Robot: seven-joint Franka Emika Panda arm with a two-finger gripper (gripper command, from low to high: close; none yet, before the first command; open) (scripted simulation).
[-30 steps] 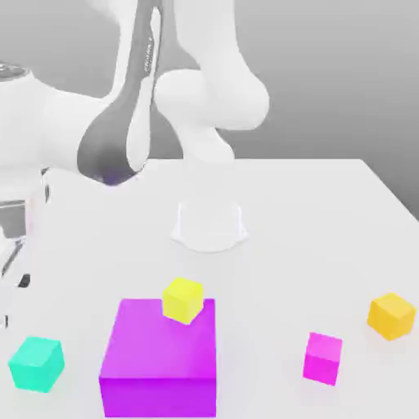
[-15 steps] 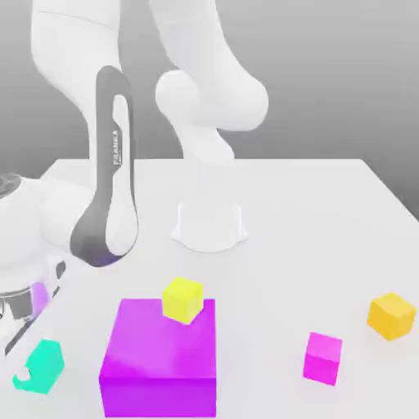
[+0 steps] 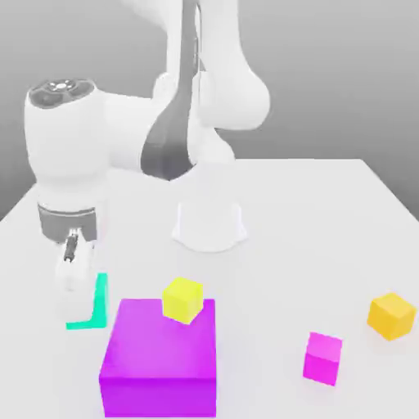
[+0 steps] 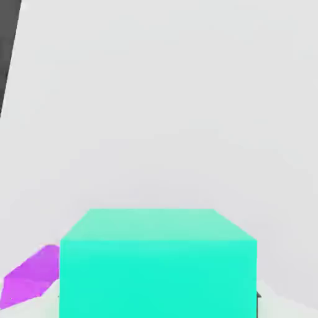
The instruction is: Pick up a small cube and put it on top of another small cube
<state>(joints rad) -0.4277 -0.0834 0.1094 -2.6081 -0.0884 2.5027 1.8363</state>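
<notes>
At the exterior view's left, my gripper (image 3: 78, 307) now holds the teal cube (image 3: 100, 303), fingers closed on it; a second ago the cube sat on the table (image 3: 278, 270) nearer the camera. The pick step is therefore complete, I judge. Next rightward, the purple block (image 3: 162, 340) carries the yellow cube (image 3: 182, 300), unmoved. Farther right, the pink cube (image 3: 322, 358) and orange cube (image 3: 391, 316) remain in place. Stacking requires lift clearance first.
</notes>
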